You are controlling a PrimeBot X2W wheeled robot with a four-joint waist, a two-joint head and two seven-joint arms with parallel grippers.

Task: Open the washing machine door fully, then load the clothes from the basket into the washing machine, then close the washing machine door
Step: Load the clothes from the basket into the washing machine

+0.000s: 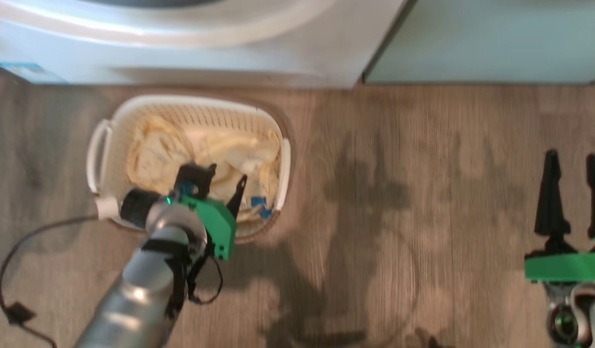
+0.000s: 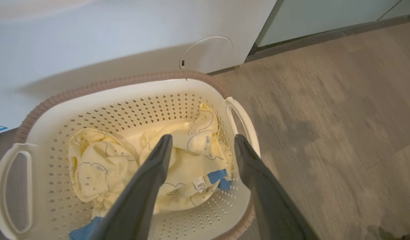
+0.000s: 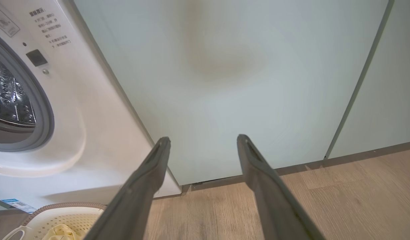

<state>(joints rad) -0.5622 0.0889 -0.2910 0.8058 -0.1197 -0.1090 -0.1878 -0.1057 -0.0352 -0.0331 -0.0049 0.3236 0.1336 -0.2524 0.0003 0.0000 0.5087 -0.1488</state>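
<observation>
The cream perforated basket point(image 1: 106, 140) stands on the wood floor just in front of the white washing machine point(image 1: 195, 53). Pale yellow clothes point(image 1: 162, 154) with blue trim lie crumpled inside it. My left gripper point(image 1: 220, 181) hangs open over the basket's near right part, fingers spread above the clothes point(image 2: 188, 146) and not touching them. The basket's rim point(image 2: 101, 85) and right handle point(image 2: 241, 116) show close up. My right gripper point(image 1: 573, 186) stands open over bare floor far to the right, holding nothing. The steel drum point(image 3: 11, 96) shows through the machine's open mouth; the washing machine door is out of view.
Pale green cabinets point(image 1: 486, 43) stand right of the machine, with a dark gap between them. A round service flap point(image 2: 208, 53) sits low on the machine's front. A black cable point(image 1: 17, 270) hangs from my left arm. Wood floor point(image 1: 399, 217) stretches between both arms.
</observation>
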